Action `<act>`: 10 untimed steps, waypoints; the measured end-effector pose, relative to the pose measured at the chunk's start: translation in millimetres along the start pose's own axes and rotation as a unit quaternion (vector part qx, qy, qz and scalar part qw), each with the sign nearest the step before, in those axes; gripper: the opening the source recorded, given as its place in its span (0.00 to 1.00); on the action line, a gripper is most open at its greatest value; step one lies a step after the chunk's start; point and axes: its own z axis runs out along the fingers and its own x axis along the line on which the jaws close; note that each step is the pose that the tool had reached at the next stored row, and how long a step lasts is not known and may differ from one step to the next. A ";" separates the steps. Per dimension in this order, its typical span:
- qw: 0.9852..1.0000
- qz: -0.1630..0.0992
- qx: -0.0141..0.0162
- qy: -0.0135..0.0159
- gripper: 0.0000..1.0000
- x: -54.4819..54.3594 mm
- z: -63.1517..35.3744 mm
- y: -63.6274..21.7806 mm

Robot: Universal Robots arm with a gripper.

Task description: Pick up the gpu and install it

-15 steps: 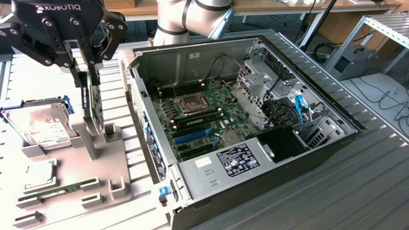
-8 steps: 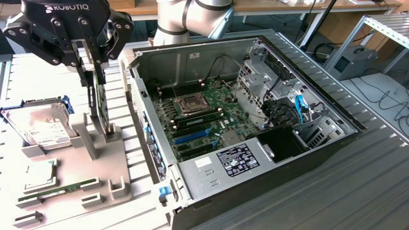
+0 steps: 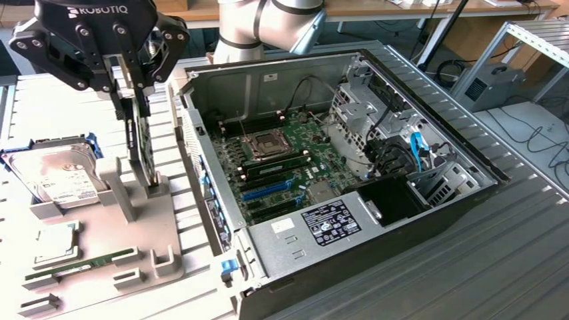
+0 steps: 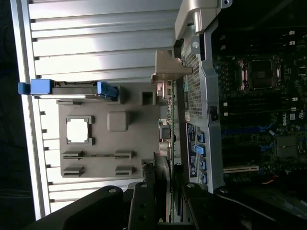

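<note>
**A:** One step done or none? Where's the gpu at?

**B:** Mid-pickup, I'd say. The gripper (image 3: 132,90) has its jaws mostly closed, pinching the gpu (image 3: 140,143) by its top edge. The card hangs upright just beside the case (image 3: 266,73), outside its wall, over the gray stand (image 3: 133,227). Its low end sits right by the stand's post, and I can't tell if it's clear of it.

**A:** So not installed?

**B:** Nope, the blue slots (image 3: 266,190) inside the case are bare. My guess is that any move toward them needs the card kept straight, carried over the wall and lined up with a slot before pressing.
</note>
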 end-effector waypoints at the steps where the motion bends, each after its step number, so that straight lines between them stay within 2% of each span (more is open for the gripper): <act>1: 1.000 0.000 0.000 0.000 0.26 -0.1 0.0 0.0; 10: 1.000 0.000 0.000 0.000 0.26 -2.5 0.3 0.2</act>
